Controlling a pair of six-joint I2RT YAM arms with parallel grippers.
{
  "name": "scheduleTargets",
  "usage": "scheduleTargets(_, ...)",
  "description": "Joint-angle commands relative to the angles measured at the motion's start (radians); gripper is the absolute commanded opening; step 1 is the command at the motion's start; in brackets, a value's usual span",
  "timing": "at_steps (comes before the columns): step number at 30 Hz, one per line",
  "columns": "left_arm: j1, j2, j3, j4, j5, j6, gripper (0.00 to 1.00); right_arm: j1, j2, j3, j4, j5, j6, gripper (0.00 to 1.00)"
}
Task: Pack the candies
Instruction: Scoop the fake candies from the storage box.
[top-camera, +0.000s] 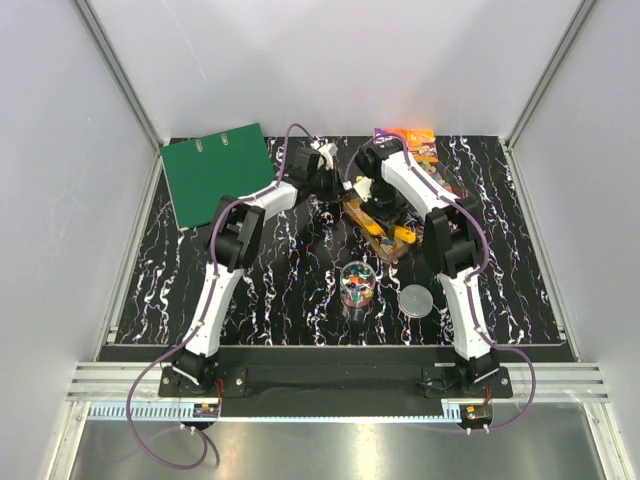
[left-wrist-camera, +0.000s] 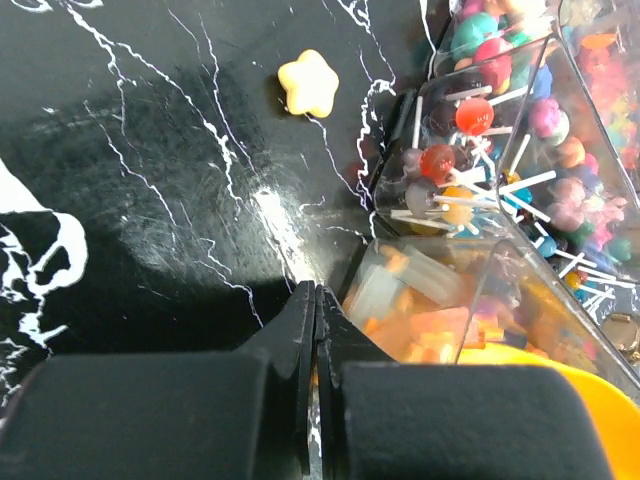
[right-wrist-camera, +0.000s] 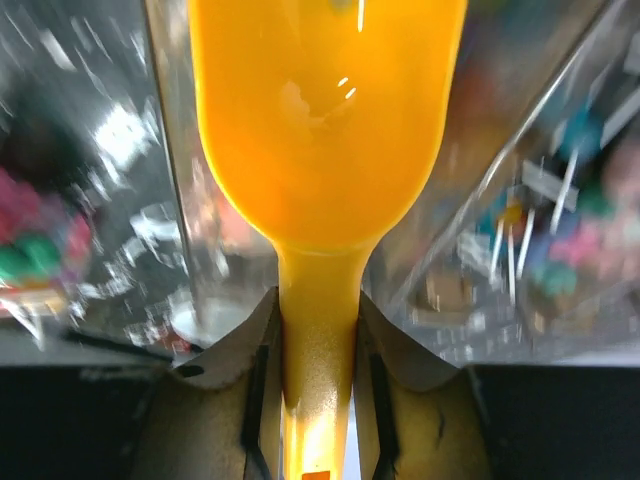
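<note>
Clamping one yellow scoop (right-wrist-camera: 325, 130): right fingers (right-wrist-camera: 395, 345) (left fingers (left-wrist-camera: 285, 340) pressed together, seemingly empty).

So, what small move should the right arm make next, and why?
Probably lower the scoop a little into the orange candies and push it forward to fill it. The right tool grips the handle, the bowl looks empty, and it hangs over that clear bin. The jar stands open, so a loaded scoop could go there afterwards.
</note>
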Motion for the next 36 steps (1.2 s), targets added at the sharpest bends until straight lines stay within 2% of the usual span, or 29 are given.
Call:
scheduleTargets(1,-0.059,-0.032,-0.021,0.028,0.091,-0.035,0.00,0.027,0.046,0.100,-0.159,-0.232,0.024,0.00)
scheduleTargets(14,-0.063,-0.065,-0.046,0.020,0.076,-0.005,0.00,0.030,0.083,0.049,-0.153,-0.339,0.012,0.00)
scheduleTargets(19,-0.036,-0.121,-0.081,-0.012,0.055,0.041,0.00,0.024,0.087,0.030,-0.121,-0.300,-0.034,0.00)
scheduleTargets(20,-0.029,-0.128,-0.084,-0.015,0.053,0.052,0.01,0.021,0.066,0.020,-0.104,-0.303,-0.030,0.00)
scheduleTargets(23,0.003,-0.174,-0.081,-0.052,0.036,0.109,0.13,0.018,-0.003,-0.033,0.024,-0.312,-0.014,0.00)
scheduleTargets(24,0.021,-0.199,-0.082,-0.072,0.027,0.135,0.21,0.016,-0.017,-0.049,0.049,-0.312,-0.008,0.00)
scheduleTargets(27,0.061,-0.251,-0.087,-0.109,0.027,0.173,0.30,0.019,-0.052,-0.111,0.134,-0.326,0.000,0.00)
scheduleTargets(31,0.110,-0.328,-0.118,-0.185,0.051,0.215,0.31,0.018,-0.071,-0.208,0.226,-0.320,0.018,0.00)
scheduleTargets(36,0.162,-0.409,-0.141,-0.282,0.085,0.261,0.31,0.018,-0.098,-0.228,0.283,-0.304,0.035,0.00)
